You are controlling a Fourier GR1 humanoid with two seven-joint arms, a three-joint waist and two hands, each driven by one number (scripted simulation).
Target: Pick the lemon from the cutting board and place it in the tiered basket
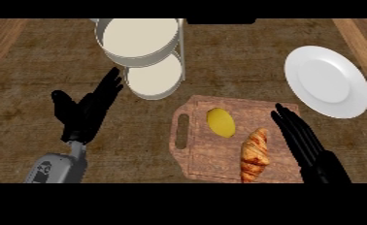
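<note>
A yellow lemon point(221, 121) lies on the wooden cutting board point(208, 158), in its upper left part. The tiered basket point(138, 37) stands at the back left, its upper cream tray overlapping a lower tray point(156, 79). My right hand point(305, 141) is open at the board's right edge, fingers straight and pointing up the view, well to the right of the lemon and apart from it. My left hand point(86, 110) is open left of the board, fingers up, just left of the basket's lower tray.
A croissant point(255, 154) lies on the board between the lemon and my right hand. A white plate point(324, 81) sits at the right. The counter's wooden edges show at the far left and right corners.
</note>
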